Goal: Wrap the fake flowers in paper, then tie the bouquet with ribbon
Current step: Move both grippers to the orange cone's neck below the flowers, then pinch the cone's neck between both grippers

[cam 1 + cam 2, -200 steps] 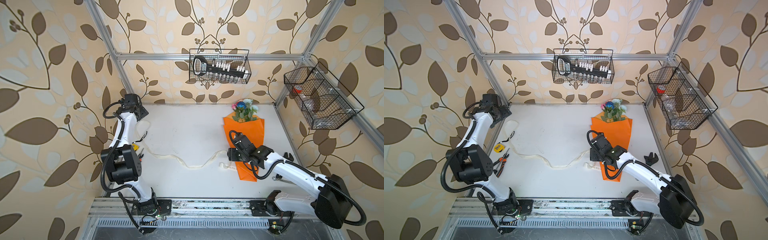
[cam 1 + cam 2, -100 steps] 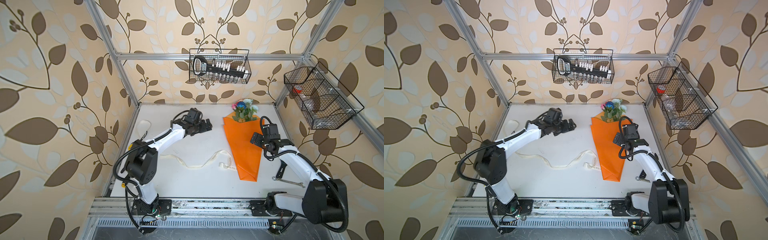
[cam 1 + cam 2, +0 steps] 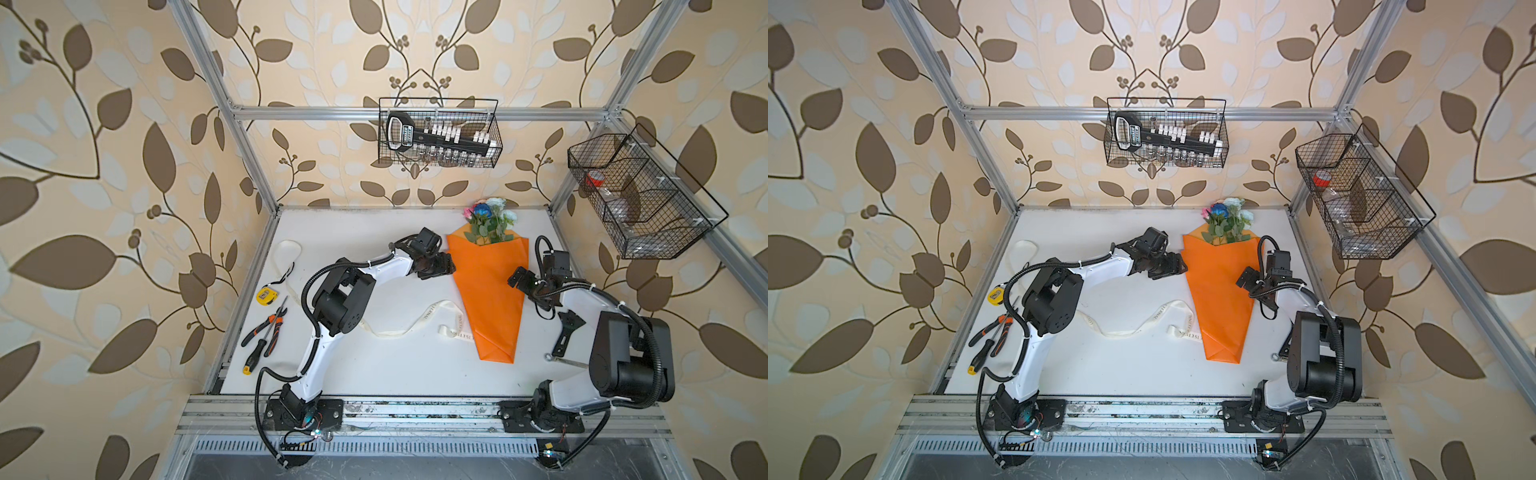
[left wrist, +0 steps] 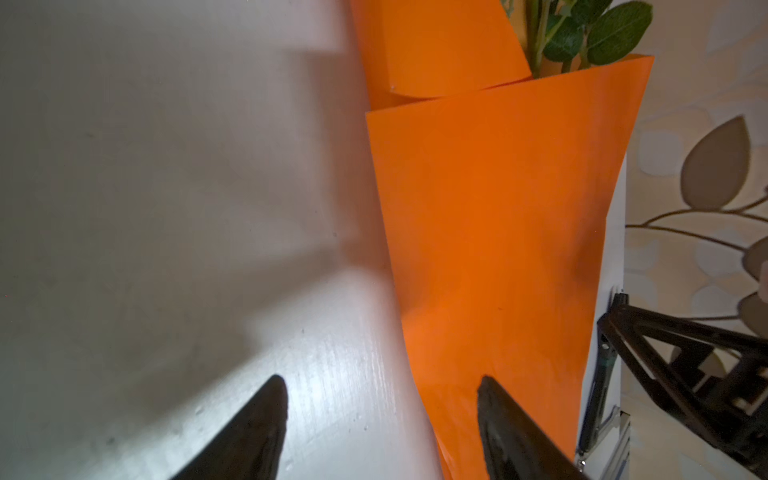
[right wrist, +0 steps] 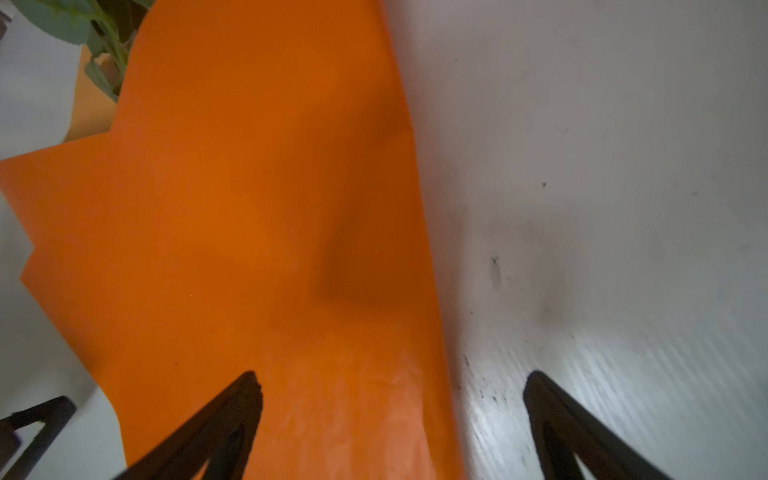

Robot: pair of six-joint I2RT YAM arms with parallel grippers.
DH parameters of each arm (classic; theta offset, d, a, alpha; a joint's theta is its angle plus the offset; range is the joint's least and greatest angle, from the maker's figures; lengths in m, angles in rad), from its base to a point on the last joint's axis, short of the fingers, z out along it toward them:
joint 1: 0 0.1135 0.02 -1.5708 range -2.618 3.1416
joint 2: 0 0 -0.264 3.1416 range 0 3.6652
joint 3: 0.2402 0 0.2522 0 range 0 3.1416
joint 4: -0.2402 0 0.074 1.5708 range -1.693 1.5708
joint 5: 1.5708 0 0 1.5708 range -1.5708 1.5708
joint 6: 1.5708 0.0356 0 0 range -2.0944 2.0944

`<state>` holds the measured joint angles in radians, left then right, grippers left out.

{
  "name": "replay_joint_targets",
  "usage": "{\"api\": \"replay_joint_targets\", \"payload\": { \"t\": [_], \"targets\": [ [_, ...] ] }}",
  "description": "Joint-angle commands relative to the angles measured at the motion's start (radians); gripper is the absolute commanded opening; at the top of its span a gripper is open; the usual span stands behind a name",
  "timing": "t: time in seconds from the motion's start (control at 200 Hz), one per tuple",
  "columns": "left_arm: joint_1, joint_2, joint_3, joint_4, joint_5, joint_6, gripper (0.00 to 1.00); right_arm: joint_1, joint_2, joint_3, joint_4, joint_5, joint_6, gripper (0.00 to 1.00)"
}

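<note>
Claws (image 4: 382, 380) (image 5: 390, 374): bouquet (image 3: 488, 286) between, prob. touching

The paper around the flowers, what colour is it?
The wrapping paper is plain bright orange, clearest in the left wrist view.

The stems of the bouquet (image 3: 489, 286) are hidden in its paper. Lettering on the ribbon (image 3: 430, 311) is unreadably small, and the left arm (image 3: 332, 299) covers part of it.
</note>
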<state>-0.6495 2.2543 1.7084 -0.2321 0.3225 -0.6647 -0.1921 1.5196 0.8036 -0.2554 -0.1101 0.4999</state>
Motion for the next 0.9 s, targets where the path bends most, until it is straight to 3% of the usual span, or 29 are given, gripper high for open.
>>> {"api": "replay_joint_targets", "payload": {
  "t": [0.0,0.075,0.265,0.5,0.59,0.895],
  "targets": [
    [-0.012,0.045,0.060,0.004,0.044,0.010,0.65,0.000,0.056,-0.006,0.037,-0.070,-0.012,0.99],
    [-0.013,0.088,0.093,-0.006,0.063,0.005,0.60,0.000,0.083,-0.001,0.051,-0.094,-0.008,0.99],
    [-0.022,0.144,0.134,-0.028,0.066,-0.003,0.32,0.028,0.095,0.014,0.043,-0.132,-0.027,0.99],
    [-0.048,0.211,0.179,-0.046,0.092,-0.034,0.12,0.139,0.116,0.083,-0.034,-0.044,-0.071,0.99],
    [-0.058,0.229,0.189,-0.050,0.095,-0.049,0.00,0.178,0.147,0.111,-0.059,-0.030,-0.087,1.00],
    [-0.079,0.255,0.203,-0.068,0.099,-0.074,0.00,0.330,0.235,0.199,-0.116,0.026,-0.111,1.00]
  ]
}}
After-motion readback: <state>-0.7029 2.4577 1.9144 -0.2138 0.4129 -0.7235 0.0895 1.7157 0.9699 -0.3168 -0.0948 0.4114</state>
